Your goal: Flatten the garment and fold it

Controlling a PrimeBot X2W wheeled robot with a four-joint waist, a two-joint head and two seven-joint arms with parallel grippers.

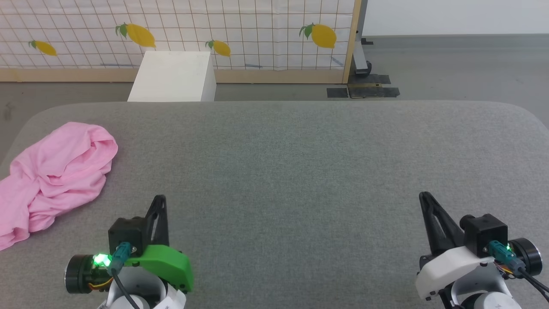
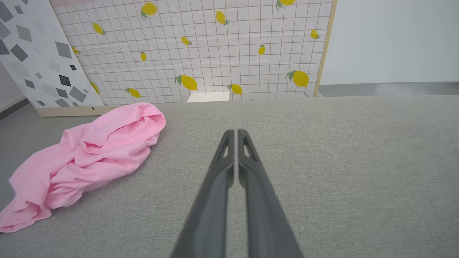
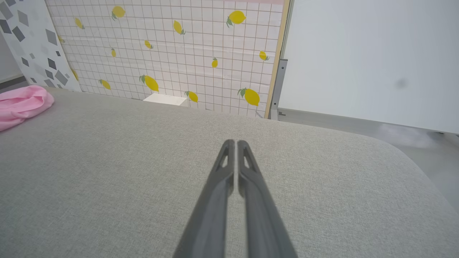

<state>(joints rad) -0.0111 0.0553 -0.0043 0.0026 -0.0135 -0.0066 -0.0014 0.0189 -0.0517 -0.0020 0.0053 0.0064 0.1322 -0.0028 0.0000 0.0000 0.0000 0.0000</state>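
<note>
Left pincer, two long dark fingers on a green-shelled wrist: fully closed, tips pressed together, gripping nothing. Right pincer, same dark fingers on a white-shelled wrist: also fully closed, also empty. Both are held well above the grey woven-fabric tabletop with rounded corners, fingers pointing away from the robot. Neither touches the surface. The two pincers are well apart.

Crumpled light pink thin-fabric garment: bunched in a heap on the tabletop, to the left of the left pincer, mostly ahead of its fingertips, near but not touching. It is well off to the left of the right pincer, far from it. Creases and folds all over, not flattened. Waistband and label can't be made out.

Ahead of the left pincer, beyond the far table edge: white rectangular box. Behind the box stands an upright white grid-patterned panel with yellow lemon prints, in a light wooden frame. Ahead of the right pincer: grey floor, then a plain white wall.
</note>
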